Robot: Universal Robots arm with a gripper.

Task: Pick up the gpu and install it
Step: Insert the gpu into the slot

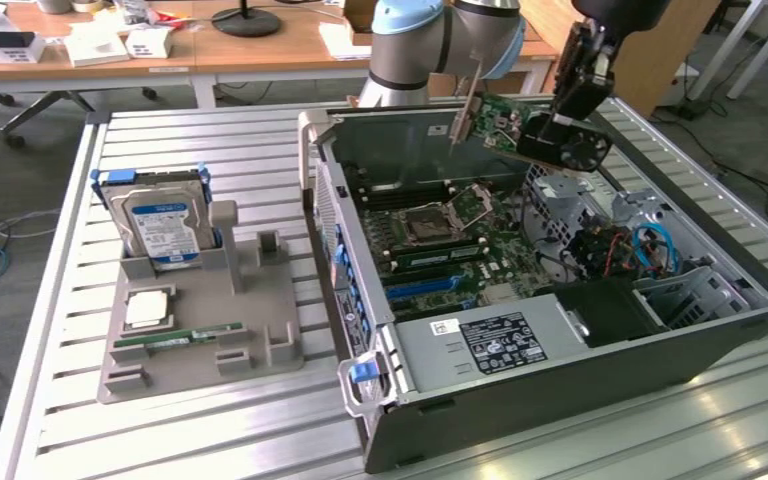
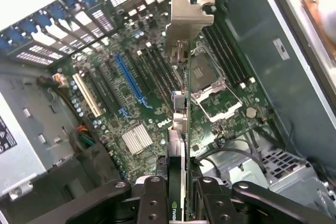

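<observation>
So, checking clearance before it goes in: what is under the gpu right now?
The gpu, held by the gripper, hangs above the motherboard inside the open case. The strip of board directly beneath it is clear.

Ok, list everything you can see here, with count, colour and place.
gpu: one, green board with black fan and silvery bracket, held over the open case
computer case: one, dark, side open, on the table
motherboard: one, green, inside the case
power supply: one, grey with black label, inside the case
holder: one, grey, on the table at the exterior view's left of the case
hard drive: one, silver with blue label, upright in the holder
processor: one, silvery, flat in the holder
memory stick: one, green, lying in the holder
table: one, silvery slatted metal, under it all
arm: one, light blue and grey, behind the case
gripper: one, black, shut on the gpu
</observation>
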